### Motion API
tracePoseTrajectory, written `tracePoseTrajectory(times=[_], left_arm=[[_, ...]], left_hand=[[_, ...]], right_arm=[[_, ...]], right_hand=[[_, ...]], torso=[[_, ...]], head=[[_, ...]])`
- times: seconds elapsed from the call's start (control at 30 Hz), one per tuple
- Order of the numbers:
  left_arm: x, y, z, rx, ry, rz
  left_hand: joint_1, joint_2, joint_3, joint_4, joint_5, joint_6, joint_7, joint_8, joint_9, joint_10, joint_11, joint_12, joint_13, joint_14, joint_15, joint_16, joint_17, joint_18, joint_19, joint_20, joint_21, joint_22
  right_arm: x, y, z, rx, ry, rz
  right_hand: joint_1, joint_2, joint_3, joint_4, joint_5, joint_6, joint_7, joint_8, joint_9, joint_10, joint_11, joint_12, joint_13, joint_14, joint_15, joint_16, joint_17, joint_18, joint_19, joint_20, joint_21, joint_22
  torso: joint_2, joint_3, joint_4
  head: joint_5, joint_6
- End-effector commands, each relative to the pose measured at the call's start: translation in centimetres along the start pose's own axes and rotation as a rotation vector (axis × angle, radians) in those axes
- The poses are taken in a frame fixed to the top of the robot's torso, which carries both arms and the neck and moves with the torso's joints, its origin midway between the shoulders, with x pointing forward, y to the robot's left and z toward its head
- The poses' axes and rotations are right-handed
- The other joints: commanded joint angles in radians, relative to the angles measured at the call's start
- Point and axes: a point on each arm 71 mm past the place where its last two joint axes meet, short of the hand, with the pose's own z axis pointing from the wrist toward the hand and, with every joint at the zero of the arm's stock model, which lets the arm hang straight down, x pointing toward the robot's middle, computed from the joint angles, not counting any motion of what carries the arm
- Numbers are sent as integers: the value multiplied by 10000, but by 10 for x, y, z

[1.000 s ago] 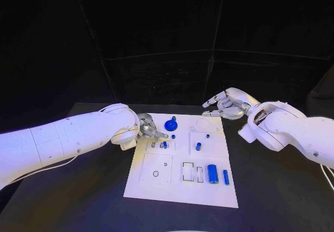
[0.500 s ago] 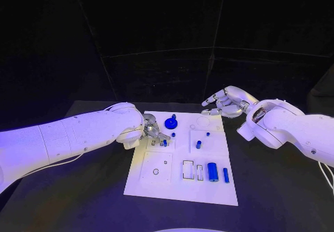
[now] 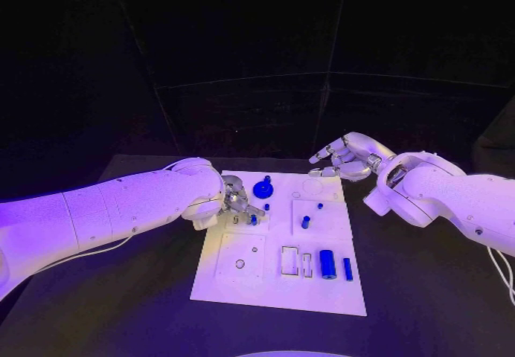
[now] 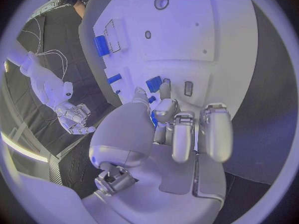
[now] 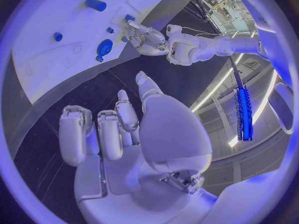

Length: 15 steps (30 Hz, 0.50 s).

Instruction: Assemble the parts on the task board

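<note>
The white task board [image 3: 274, 286] lies in the middle of the black table. My left hand [image 3: 230, 201] is at its far left part, thumb and a finger above a small blue part [image 3: 253, 218], which stands on the board below the fingertips [image 4: 153, 83]. My right hand [image 3: 345, 159] hovers over the board's far right corner with fingers apart and nothing in it. A round blue knob [image 3: 263, 191], a blue peg [image 3: 306, 222], a thick blue cylinder [image 3: 327, 264] and a thin one [image 3: 347, 269] rest on the board.
Empty rectangular slots [image 3: 289, 262] and a round hole [image 3: 240, 263] lie in the board's near half. Black table [image 3: 118, 297] surrounds the board. The right wrist view shows the board [image 5: 56, 59], the knob [image 5: 104, 47] and my left hand [image 5: 149, 40].
My left hand has edged a little toward the small blue part. My right hand has stayed at the board's corner.
</note>
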Motion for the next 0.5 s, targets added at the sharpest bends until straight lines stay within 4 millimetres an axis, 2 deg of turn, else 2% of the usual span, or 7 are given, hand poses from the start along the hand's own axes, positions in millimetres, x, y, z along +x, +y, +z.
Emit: tracePoseTrajectory(times=[0.03, 0.5], left_arm=[[-1, -2, 0, 37, -30, -41], [0, -5, 2, -43, 246, 180]], left_hand=[[63, 60, -53, -27, -14, -109, -2, 70, 26, 47, -43, 58, 15, 1059, -74, 31, 2631, -110, 221, -65, 47, 94], [307, 120, 2, -159, -11, -235, 0, 223, 169, 27, -41, 79, 27, 1059, -72, 31, 2631, -117, 220, -62, 84, 155]], right_arm=[[1, 1, 1, 2, 139, -1], [3, 2, 3, 21, 294, 1]], right_hand=[[15, 119, -63, 8, 48, 55, 10, 68, -4, 3, -100, -66, -13, 655, -58, -38, 910, 190, -36, -24, -67, 339], [11, 132, -80, 13, 94, 60, 8, 77, -4, 6, -103, -67, -18, 649, -60, -58, 879, 194, -44, -28, -79, 319]], torso=[[14, 3, -15], [8, 0, -7]], head=[[1, -4], [-12, -77]])
